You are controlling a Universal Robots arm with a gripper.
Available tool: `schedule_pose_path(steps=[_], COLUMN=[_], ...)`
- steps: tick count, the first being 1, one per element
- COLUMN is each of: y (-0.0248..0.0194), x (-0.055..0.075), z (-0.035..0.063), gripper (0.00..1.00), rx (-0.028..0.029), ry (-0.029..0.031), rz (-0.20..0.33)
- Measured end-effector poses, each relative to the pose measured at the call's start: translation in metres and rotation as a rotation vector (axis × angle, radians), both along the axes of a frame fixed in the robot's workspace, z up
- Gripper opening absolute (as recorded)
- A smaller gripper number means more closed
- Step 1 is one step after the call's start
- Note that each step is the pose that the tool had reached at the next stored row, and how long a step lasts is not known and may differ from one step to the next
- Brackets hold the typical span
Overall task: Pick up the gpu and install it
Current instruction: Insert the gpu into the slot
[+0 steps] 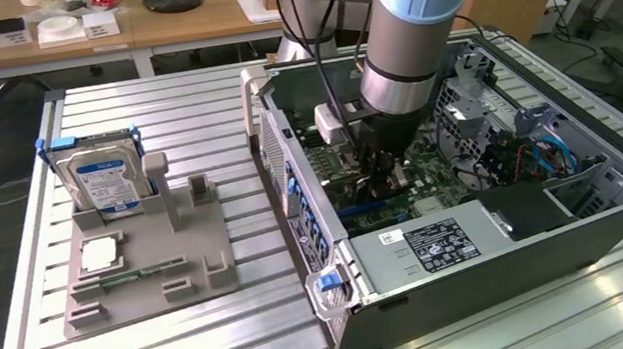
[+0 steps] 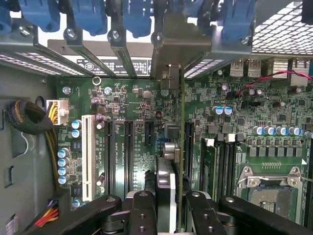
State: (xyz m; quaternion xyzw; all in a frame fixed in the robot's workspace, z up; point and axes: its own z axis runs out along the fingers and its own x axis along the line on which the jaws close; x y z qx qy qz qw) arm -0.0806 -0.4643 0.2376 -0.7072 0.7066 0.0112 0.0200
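Observation:
The gpu point(image 2: 168, 183) appears edge-on in the wrist view, a thin card standing upright over the green motherboard point(image 2: 274, 107). Its silver bracket point(image 2: 168, 46) reaches up against the rear slot openings of the case. My gripper point(image 2: 168, 215) is shut on the card, one black finger point(image 2: 142, 213) on each side. In the exterior view the gripper point(image 1: 384, 167) is down inside the open computer case point(image 1: 507, 267), with the dark card point(image 1: 374, 190) below it, just above the motherboard. Whether the card sits in its slot I cannot tell.
Black expansion slots point(image 2: 128, 152) and a white slot point(image 2: 88, 156) lie beside the card. A cable bundle point(image 2: 29, 117) hangs by the case wall. At the exterior view's left a grey fixture point(image 1: 199, 264) holds a hard drive point(image 1: 104, 183). The power supply point(image 1: 440, 243) fills the case's near end.

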Motion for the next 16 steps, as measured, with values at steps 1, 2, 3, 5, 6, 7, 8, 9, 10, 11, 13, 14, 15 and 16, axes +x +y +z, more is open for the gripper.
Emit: schedule_pose_path(steps=[1,2,3,5,6,7,8,9,10,11,13,14,15,16], y=[0.0,0.0,0.0,0.0,0.0,0.0001,0.0001,0.0,0.0,0.0,0.0,0.0,0.0,0.0], x=[0.0,0.0,-0.001,-0.001,-0.001,-0.001,-0.001,-0.001,-0.001,-0.001,-0.001,-0.001,-0.001,-0.001], z=[-0.0001,-0.0001,-0.0003,-0.0014,-0.0024,-0.0036,-0.0047,-0.0058,-0.0069,-0.0078,-0.0092,-0.0097,-0.0101,-0.0103], gripper=[0.28,0.28,0.28,0.28,0.28,0.28,0.28,0.28,0.28,0.28,0.28,0.28,0.28,0.28], rx=[0.0,-0.0001,0.0,0.0002,0.0001,0.0002,0.0001,0.0001,0.0001,0.0002,0.0004,0.0007,0.0008,0.0008], ry=[0.0,0.0,0.0,-0.0001,0.0,0.0,0.0002,0.0002,0.0003,0.0003,0.0006,0.0007,0.0008,0.0009], rz=[0.0,0.0,0.0,0.0,0.0,0.0,0.0,0.0,0.0,0.0,0.0,0.0,0.0,0.0])
